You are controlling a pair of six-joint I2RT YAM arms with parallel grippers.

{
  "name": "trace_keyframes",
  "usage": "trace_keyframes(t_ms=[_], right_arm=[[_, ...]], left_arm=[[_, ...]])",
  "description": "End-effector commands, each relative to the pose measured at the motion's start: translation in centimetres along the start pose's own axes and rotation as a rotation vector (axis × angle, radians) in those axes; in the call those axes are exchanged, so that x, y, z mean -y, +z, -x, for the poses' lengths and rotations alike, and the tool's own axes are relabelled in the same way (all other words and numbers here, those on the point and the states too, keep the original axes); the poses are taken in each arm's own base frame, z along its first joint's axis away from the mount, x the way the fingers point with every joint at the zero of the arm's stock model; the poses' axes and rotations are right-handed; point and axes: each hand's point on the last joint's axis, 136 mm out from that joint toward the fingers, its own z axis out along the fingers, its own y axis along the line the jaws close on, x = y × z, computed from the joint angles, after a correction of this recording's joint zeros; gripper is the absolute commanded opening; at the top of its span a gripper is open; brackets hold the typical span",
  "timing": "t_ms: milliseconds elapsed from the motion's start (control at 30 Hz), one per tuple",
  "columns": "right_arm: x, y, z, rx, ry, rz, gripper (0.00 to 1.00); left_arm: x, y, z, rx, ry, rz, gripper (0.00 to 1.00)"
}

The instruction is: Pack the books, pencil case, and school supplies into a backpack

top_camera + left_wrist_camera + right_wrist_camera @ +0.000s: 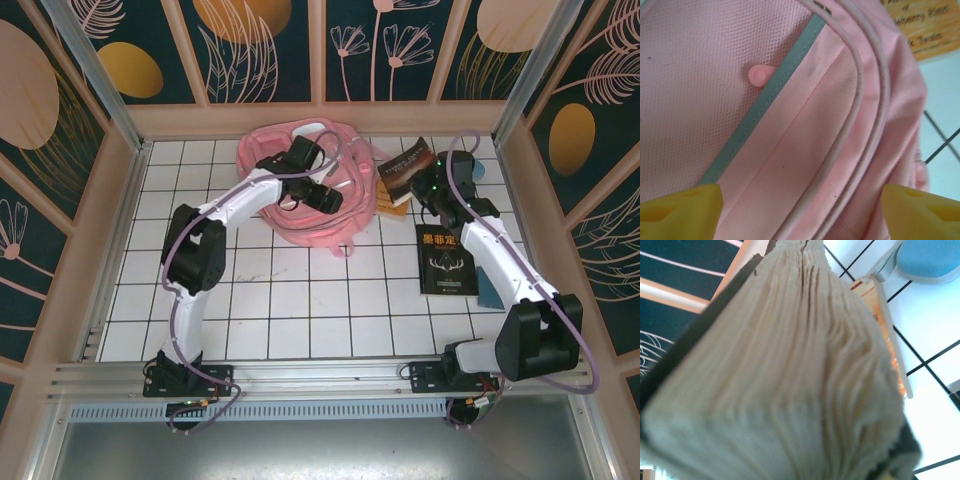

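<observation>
The pink backpack lies at the back middle of the tiled table. My left gripper hovers close over its fabric, open, with the yellow fingertips well apart and nothing between them. My right gripper is shut on a thick dark-covered book, tilted up off the table; its page edges hide my fingers. An orange book lies under it. A flat black book rests on the tiles by the right arm. The light blue pencil case lies at the back right.
Patterned walls with pale frames close in the table on three sides. A teal object sits to the right of the black book, against the right arm. White tiles stretch between the arms in front of the backpack.
</observation>
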Motion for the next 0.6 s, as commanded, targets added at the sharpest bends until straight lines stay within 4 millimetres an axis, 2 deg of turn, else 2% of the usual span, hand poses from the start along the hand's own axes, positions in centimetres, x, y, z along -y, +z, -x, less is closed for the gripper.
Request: trace_keyframes(t_ms=[0, 167, 300, 467, 567], right_arm=[[-2.3, -1.1, 1.4, 0.035, -0.014, 0.1, 0.04], [-2.1, -0.9, 1.6, 0.034, -0.014, 0.098, 0.04], [-2.4, -0.8, 1.6, 0.024, -0.019, 0.107, 0.04], [-2.2, -0.5, 1.4, 0.014, -0.015, 0.107, 0.04], [-2.1, -0.4, 1.2, 0.01, -0.009, 0.108, 0.04]], left_arm=[[-1.0, 0.3, -1.3, -0.104, 0.103, 0.041, 0.79], [-0.3, 1.3, -1.6, -0.155, 0.163, -0.016, 0.76], [0.3, 1.5, -2.2, -0.193, 0.178, -0.049, 0.78], [-0.2, 2.4, -2.2, -0.199, 0.185, -0.008, 0.77], [-0.6, 2.9, -2.0, -0.192, 0.196, 0.031, 0.72]])
